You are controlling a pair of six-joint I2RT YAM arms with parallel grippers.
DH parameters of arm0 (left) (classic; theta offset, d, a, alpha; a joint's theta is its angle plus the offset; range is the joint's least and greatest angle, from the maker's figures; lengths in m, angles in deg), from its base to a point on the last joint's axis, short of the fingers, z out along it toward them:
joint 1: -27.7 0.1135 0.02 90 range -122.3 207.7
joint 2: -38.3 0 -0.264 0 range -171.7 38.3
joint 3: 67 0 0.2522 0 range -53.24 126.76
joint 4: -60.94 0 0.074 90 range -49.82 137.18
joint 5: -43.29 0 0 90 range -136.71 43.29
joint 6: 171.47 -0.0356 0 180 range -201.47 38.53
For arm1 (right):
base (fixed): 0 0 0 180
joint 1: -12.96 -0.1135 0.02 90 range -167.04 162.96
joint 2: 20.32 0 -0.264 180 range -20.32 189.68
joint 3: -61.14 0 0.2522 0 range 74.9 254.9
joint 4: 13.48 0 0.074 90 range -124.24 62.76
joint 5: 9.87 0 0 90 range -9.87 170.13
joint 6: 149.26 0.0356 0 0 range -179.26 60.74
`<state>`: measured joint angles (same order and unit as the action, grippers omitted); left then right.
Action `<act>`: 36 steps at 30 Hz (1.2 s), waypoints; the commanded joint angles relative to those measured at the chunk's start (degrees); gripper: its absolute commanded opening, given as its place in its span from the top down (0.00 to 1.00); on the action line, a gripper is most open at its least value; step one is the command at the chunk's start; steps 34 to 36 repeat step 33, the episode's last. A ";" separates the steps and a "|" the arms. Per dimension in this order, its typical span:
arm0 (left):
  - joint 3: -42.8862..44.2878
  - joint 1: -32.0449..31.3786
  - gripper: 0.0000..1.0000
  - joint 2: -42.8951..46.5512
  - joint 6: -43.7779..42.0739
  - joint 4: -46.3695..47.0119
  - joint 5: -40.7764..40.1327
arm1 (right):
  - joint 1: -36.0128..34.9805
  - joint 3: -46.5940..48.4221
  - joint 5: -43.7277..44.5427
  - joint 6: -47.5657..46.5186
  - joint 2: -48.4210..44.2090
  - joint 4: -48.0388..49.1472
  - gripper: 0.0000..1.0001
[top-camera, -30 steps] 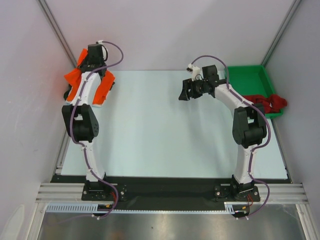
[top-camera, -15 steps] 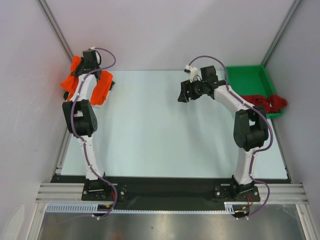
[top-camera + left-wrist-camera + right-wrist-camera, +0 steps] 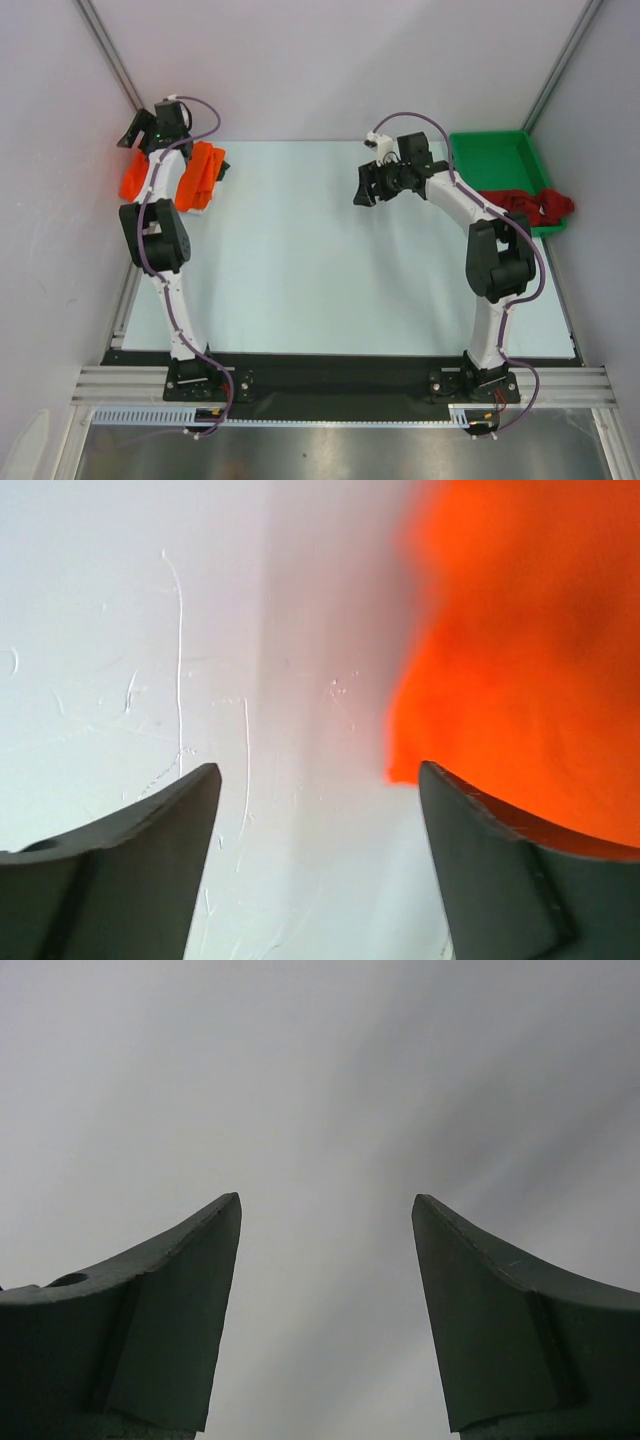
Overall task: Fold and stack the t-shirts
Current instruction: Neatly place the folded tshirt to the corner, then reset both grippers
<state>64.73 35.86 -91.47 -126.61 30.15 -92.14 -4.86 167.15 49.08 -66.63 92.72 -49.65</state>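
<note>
A bright orange t-shirt (image 3: 196, 175) lies bunched at the table's far left corner, showing on both sides of my left arm. My left gripper (image 3: 132, 133) hovers just beyond it by the left wall, open. In the left wrist view the orange t-shirt (image 3: 520, 650) sits blurred to the right, behind the right finger, and nothing lies between the fingers of the left gripper (image 3: 320, 780). A dark red t-shirt (image 3: 532, 205) hangs over the near edge of the green tray. My right gripper (image 3: 364, 188) hangs open and empty above the table's far middle; the right gripper (image 3: 326, 1205) faces blank grey.
A green plastic tray (image 3: 492, 158) stands at the far right corner. The pale table mat (image 3: 320, 270) stretches between the arms. Grey walls close in at left, right and back, with slanted metal frame posts (image 3: 108, 55) in the far corners.
My left gripper opened and let go of the orange t-shirt, then moved down and left toward the wall. The shirt dropped into a lower heap. My right arm barely shifted.
</note>
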 commanded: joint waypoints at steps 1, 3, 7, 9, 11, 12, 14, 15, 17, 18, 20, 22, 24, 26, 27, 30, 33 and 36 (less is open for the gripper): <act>1.82 -0.51 0.13 0.84 0.93 2.71 -1.42 | -0.54 0.74 0.72 -1.32 -3.08 0.44 0.25; 2.00 -1.13 0.08 1.28 1.72 2.62 -0.98 | -0.63 0.92 0.90 -1.67 -3.17 0.27 0.25; 3.66 -4.11 0.06 2.77 2.78 2.54 0.07 | -0.90 1.09 1.60 -2.20 -3.43 0.09 0.25; 4.63 -5.17 0.02 3.39 5.14 0.53 2.26 | -1.07 1.09 2.30 -2.21 -3.61 0.35 0.25; 4.72 -7.37 0.00 5.14 8.82 -3.51 5.16 | -1.25 0.74 4.67 -1.42 -4.22 1.40 0.23; 4.55 -7.63 0.00 5.76 10.76 -5.18 9.53 | -1.25 0.57 5.64 -1.24 -4.57 1.84 0.21; 5.16 -9.83 0.00 7.60 20.03 -12.21 15.78 | -1.42 0.30 8.28 -0.97 -5.27 2.72 0.15; 5.60 -9.92 0.00 8.22 23.75 -16.67 24.16 | -1.34 0.39 9.33 -0.80 -5.45 2.99 0.12; 5.52 -9.92 0.00 9.80 34.35 -19.95 33.25 | -0.90 0.83 10.04 -0.10 -5.28 3.86 0.11; 4.73 -9.92 0.00 10.15 37.21 -21.88 37.22 | -0.55 1.09 10.82 0.78 -4.93 4.30 0.11; 3.33 -10.97 0.00 10.86 42.65 -22.51 44.97 | -0.28 2.23 14.68 4.02 -4.23 4.75 0.03; 0.25 -13.68 0.00 12.35 42.60 -22.69 49.36 | -0.11 2.59 20.03 8.93 -3.35 5.10 0.00; -1.16 -14.84 0.00 13.14 42.07 -22.52 51.92 | -0.28 3.72 22.16 11.41 -2.30 3.61 0.00; -2.04 -15.02 0.00 13.06 44.87 -22.34 56.58 | -0.98 3.90 24.62 13.88 -2.03 1.94 0.00; -2.22 -15.11 0.00 12.45 46.27 -22.86 57.55 | -1.16 3.73 24.98 14.32 -1.85 1.67 0.00; -5.63 -16.33 0.00 12.97 47.08 -22.34 57.21 | -1.77 3.11 27.59 14.84 -1.33 1.41 0.00; -6.00 -19.40 0.00 12.71 45.50 -23.04 53.10 | -1.95 0.67 30.95 15.37 -1.41 2.99 0.00; -6.00 -19.40 0.00 12.71 45.50 -23.04 53.10 | -1.95 0.67 30.95 15.37 -1.41 2.99 0.00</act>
